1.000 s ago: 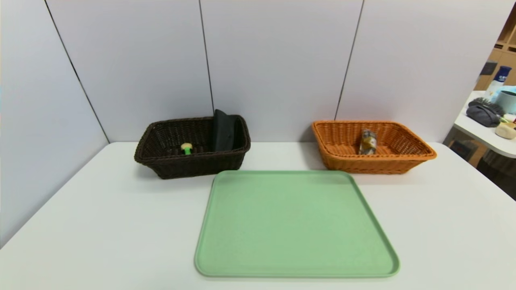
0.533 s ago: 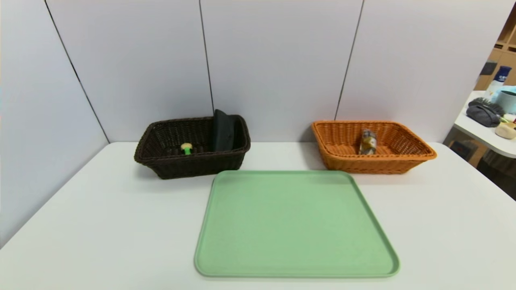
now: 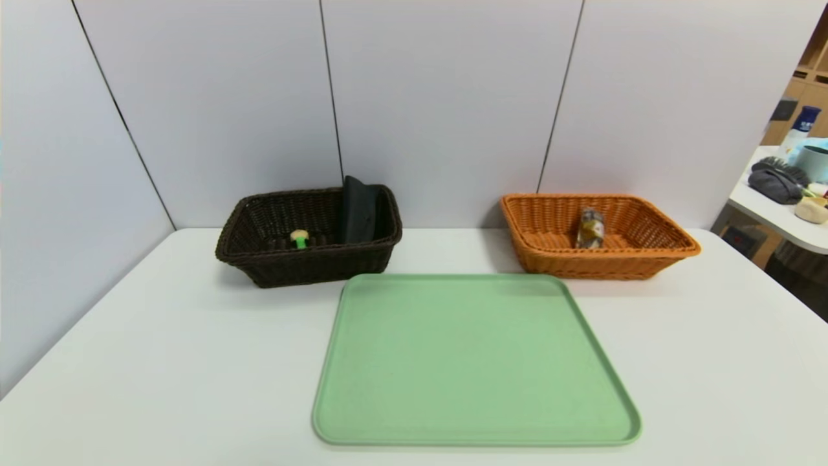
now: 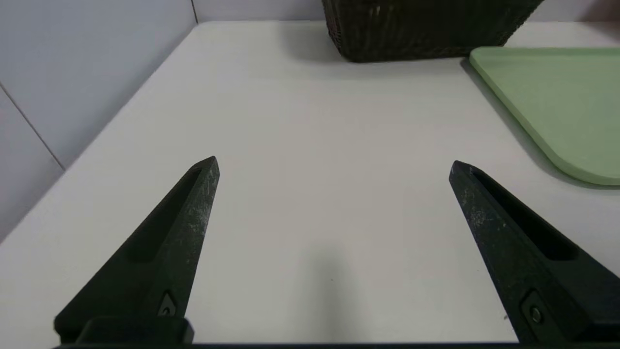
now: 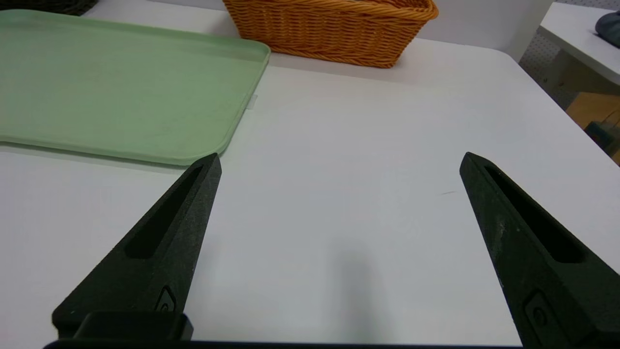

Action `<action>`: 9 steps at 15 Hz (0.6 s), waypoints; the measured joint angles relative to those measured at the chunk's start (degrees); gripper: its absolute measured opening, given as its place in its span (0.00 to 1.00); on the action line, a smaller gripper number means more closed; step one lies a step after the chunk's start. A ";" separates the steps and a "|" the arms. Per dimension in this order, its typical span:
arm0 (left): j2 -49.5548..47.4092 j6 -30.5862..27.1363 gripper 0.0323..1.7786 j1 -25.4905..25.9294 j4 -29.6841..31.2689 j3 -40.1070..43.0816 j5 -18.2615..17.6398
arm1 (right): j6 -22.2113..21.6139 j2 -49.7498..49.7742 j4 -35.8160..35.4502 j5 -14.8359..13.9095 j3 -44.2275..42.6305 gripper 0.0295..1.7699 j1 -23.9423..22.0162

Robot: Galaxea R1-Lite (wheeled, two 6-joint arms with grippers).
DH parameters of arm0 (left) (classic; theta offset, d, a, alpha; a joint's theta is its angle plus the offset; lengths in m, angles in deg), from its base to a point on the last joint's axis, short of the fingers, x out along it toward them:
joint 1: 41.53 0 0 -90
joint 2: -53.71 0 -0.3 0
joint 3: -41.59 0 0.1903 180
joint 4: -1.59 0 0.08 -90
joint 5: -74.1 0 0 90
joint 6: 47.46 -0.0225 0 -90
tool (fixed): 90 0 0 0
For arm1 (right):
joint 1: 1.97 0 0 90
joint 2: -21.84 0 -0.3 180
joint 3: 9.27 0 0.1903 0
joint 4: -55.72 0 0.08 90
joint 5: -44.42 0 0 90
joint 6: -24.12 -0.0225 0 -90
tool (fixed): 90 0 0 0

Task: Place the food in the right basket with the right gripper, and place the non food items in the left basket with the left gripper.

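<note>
The wrapped brown snack point(image 3: 590, 228) lies inside the orange right basket point(image 3: 666, 249) at the back right. In the dark brown left basket point(image 3: 259, 259) rest the yellow spoon with a green handle point(image 3: 299, 238) and the long black case point(image 3: 359, 210), which leans against its right wall. Neither arm shows in the head view. My left gripper point(image 4: 333, 165) hovers open over bare table, short of the dark basket point(image 4: 421, 29). My right gripper point(image 5: 340, 160) hovers open over bare table, short of the orange basket point(image 5: 334, 29). Nothing is between either pair of fingers.
A pale green tray point(image 3: 475, 362) lies bare at the table's middle, its rim showing as the tray point(image 4: 557, 102) in the left wrist view and the tray point(image 5: 121, 87) in the right. Grey wall panels stand behind and to the left. A side table point(image 3: 786, 217) with clutter stands far right.
</note>
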 joint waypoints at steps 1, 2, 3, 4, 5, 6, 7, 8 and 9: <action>0.00 1.52 0.95 0.01 -1.34 -0.16 0.07 | -0.88 0.00 0.02 -0.06 0.00 0.96 0.00; 0.00 2.47 0.95 0.04 -0.82 -0.20 0.09 | -1.95 0.00 0.02 -0.11 0.00 0.96 0.00; 0.00 2.79 0.95 0.06 -0.68 -0.18 0.09 | -2.95 0.00 0.00 -0.17 0.00 0.96 0.00; 0.00 3.12 0.95 0.06 -0.61 -0.11 0.05 | -3.57 0.00 -0.04 -0.28 0.00 0.96 0.00; 0.00 3.30 0.95 0.06 -0.59 -0.07 0.05 | -3.77 0.00 -0.04 -0.41 0.00 0.96 0.00; 0.00 3.32 0.95 0.06 -0.59 -0.02 0.02 | -3.85 0.00 -0.06 -0.49 0.00 0.96 0.00; 0.00 3.34 0.95 0.09 -0.57 -0.02 0.05 | -3.91 0.00 -0.04 -0.52 0.00 0.96 0.00; 0.00 3.34 0.95 0.09 -0.57 -0.02 0.05 | -3.96 0.00 -0.06 -0.52 0.00 0.96 0.00; 0.00 3.34 0.95 0.09 -0.57 -0.02 0.02 | -3.99 0.00 -0.04 -0.52 0.00 0.96 0.00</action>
